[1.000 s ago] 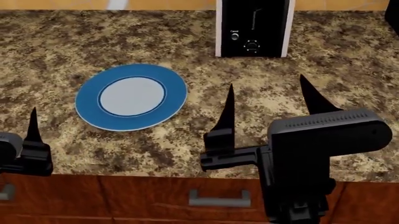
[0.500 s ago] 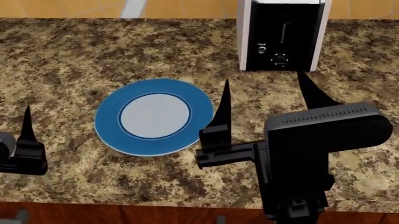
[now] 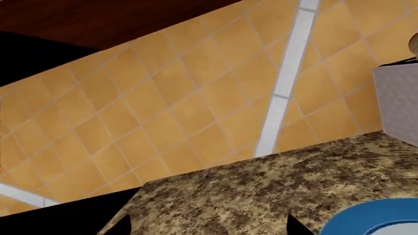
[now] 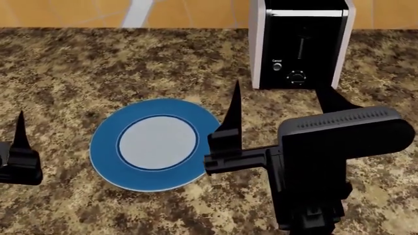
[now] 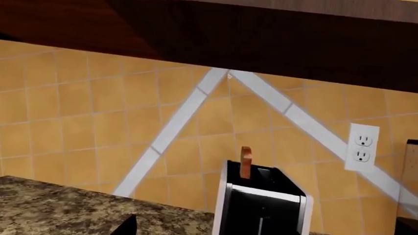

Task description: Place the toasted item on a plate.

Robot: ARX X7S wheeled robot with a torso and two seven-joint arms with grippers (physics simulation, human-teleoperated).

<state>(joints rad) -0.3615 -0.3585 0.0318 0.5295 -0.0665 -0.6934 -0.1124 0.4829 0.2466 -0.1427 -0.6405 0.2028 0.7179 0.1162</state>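
Note:
The toasted item (image 5: pixel 245 162) shows edge-on as a thin orange-brown slice standing up out of the slot of the black and white toaster (image 5: pixel 263 203). In the head view the toaster (image 4: pixel 300 46) stands at the back of the counter and the slice is out of view. The plate (image 4: pixel 104 147), blue-rimmed with a pale centre, lies bare on the counter to the front left of the toaster. My right gripper (image 4: pixel 277 90) is open, held above the counter just in front of the toaster and right of the plate. My left gripper (image 3: pixel 209 227) is open over the counter left of the plate (image 3: pixel 365 220).
The speckled granite counter (image 4: pixel 78 63) runs back to an orange tiled wall (image 5: pixel 78 112) with white stripes. A white wall outlet (image 5: pixel 361 147) sits right of the toaster. Dark wall cabinets (image 5: pixel 261 34) hang above. The toaster's grey side (image 3: pixel 397 105) shows in the left wrist view.
The head view has moved forward: the drawer fronts have dropped out of sight, and the plate and toaster sit lower and larger. Both grippers stay open.

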